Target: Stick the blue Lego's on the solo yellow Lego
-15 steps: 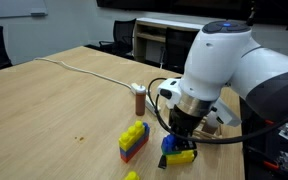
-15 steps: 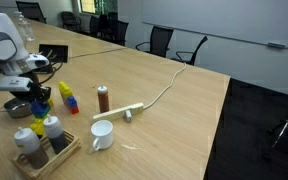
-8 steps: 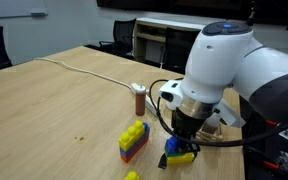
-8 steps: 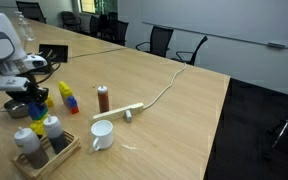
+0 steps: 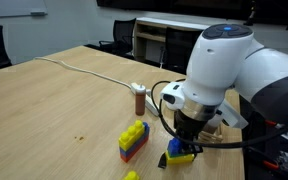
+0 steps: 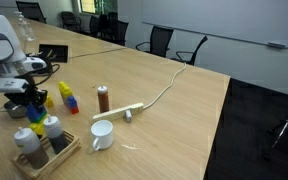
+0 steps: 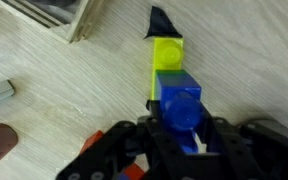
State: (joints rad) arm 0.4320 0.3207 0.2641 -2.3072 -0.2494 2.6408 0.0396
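A long wooden table (image 5: 54, 110) in a meeting room carries the work, with empty chairs behind it. In the wrist view the gripper (image 7: 181, 128) has its jaws drawn narrow around the blue Lego (image 7: 180, 100), which sits over the near end of the solo yellow Lego (image 7: 167, 52); the far end of the yellow brick is bare. Whether the studs are fully seated I cannot tell.

The main risk, as I judge it, is a skewed press. The blue brick looks slightly off the yellow one's long axis, so downward force could jam one edge and tip it. Only black tape at one end braces the yellow brick, so on smooth wood it could slide or pivot away under the push. If the join is only half made, the blue brick may lift off again when the jaws part. The red-based stack (image 5: 133, 140) stands near the yellow brick, within reach of a sideways slip
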